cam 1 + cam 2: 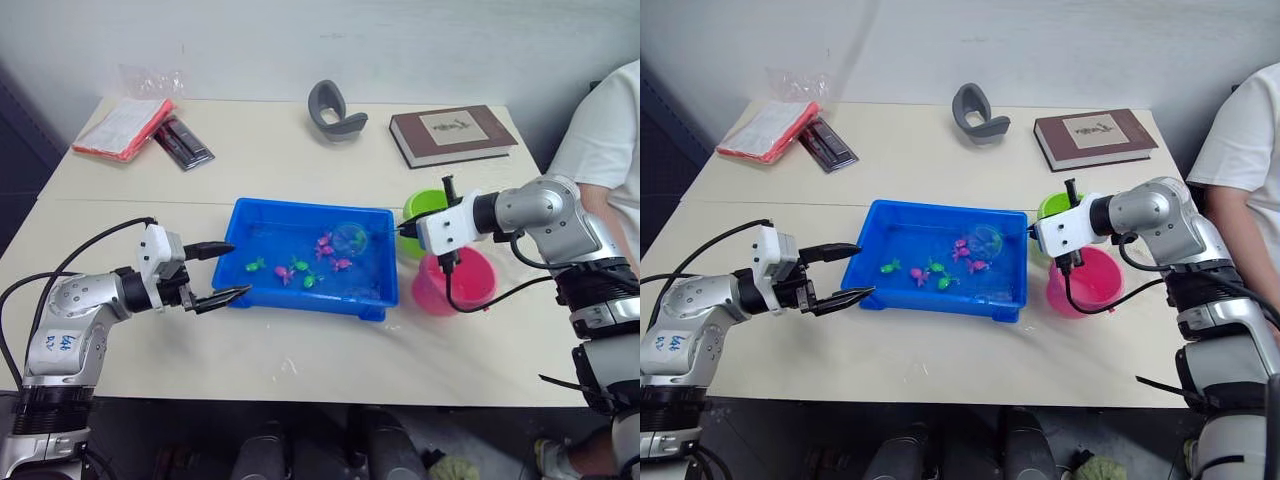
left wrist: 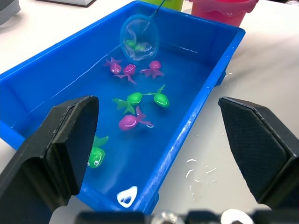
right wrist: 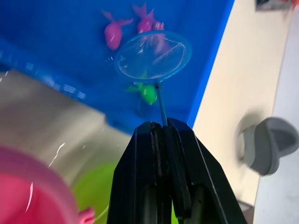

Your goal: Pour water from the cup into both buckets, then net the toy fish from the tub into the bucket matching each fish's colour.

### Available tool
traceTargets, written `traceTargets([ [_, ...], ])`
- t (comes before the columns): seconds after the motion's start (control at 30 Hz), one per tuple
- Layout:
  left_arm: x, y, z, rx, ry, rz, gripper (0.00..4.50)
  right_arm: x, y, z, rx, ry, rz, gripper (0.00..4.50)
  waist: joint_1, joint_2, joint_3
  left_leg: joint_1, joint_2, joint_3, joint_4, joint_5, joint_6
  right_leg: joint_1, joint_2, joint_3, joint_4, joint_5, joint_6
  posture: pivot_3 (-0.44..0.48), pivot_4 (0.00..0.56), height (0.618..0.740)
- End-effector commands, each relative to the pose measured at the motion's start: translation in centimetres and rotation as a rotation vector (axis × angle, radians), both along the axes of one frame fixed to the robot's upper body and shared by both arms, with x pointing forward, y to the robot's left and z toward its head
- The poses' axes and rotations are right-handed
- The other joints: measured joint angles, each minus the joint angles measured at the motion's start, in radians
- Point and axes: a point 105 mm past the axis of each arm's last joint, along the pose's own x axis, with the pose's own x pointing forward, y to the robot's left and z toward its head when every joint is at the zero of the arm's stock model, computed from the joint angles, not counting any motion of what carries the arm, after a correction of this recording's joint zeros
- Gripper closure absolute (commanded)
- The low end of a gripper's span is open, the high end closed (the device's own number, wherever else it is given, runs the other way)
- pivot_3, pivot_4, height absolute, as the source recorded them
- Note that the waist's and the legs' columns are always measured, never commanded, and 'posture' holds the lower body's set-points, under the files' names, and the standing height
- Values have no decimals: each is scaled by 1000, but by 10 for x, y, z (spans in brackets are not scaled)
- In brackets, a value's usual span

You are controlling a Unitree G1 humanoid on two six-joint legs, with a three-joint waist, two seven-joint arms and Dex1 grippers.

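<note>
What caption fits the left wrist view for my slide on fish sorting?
Open left hand faces the blue tub as the net hangs over the fish in the water.

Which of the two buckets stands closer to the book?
The green bucket. It stands on the far side of the pink bucket, toward the book, and the right pincer's arm partly covers it.

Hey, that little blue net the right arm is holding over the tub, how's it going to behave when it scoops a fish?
The net probably weighs little: a thin hoop with see-through mesh. Its handle is a thin rod, so it may flex or twist in the right tool, which is shut on it. Water should drain through the mesh.
</note>
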Motion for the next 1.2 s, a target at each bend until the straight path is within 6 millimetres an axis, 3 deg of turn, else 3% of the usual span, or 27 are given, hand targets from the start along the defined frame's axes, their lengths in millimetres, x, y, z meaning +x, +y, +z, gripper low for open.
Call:
traceTargets([
  [0.03,0,0,7,19,-33,-6,88,1,3,5,-5,-35,12,4500,0,1,0,0,0,0,0,0,0,0,0,0,0,0,0,0,150,740],
  [0.27,0,3,7,24,-34,-1,88,0,18,-2,29,9,34,4500,2,1,0,0,0,0,0,0,0,0,0,0,0,0,0,0,150,740],
  [0.47,-1,6,7,30,-32,9,88,-9,32,-11,84,147,19,4500,3,1,0,0,0,-1,0,0,0,0,0,0,0,0,0,0,150,740],
  [0.97,-3,10,7,32,-32,27,88,-17,16,-7,416,514,-227,4500,4,1,0,0,0,-1,0,0,0,0,0,0,0,0,0,0,150,740],
  [1.2,-3,12,8,35,-34,25,88,-31,6,7,541,649,-265,4500,5,1,0,0,0,-1,0,0,0,0,-1,0,0,0,0,0,150,740],
])
